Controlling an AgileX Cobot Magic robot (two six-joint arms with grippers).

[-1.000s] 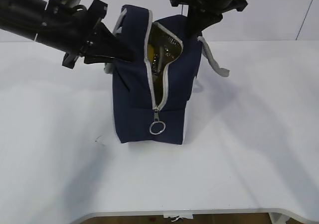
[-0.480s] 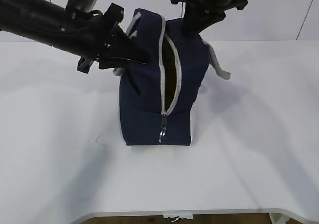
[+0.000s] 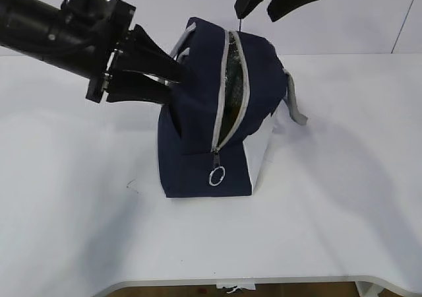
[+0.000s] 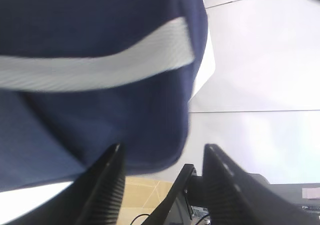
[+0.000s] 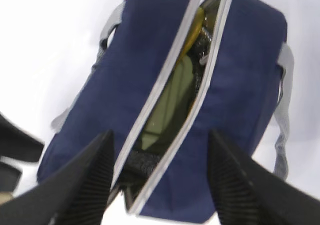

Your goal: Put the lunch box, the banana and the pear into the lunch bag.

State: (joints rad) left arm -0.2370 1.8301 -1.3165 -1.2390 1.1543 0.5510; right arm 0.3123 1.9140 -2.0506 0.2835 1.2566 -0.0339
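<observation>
Bag (image 3: 198, 145) stands upright mid-table (image 3: 330, 211), zipper gaping. Lunch box (image 5: 170, 100) sits inside, its green lid showing, something yellow at its 12 o'clock. Left claw (image 3: 173, 84), released, straddles the bag at its 9 o'clock; right claw (image 3: 264, 8), released, hovers at 12.

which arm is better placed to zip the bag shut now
Probably the right. Its gripper hangs with jaws apart directly above the lunch bag's gaping zipper. The left gripper is high beside the bag's side wall. Neither is near the ring pull.
</observation>
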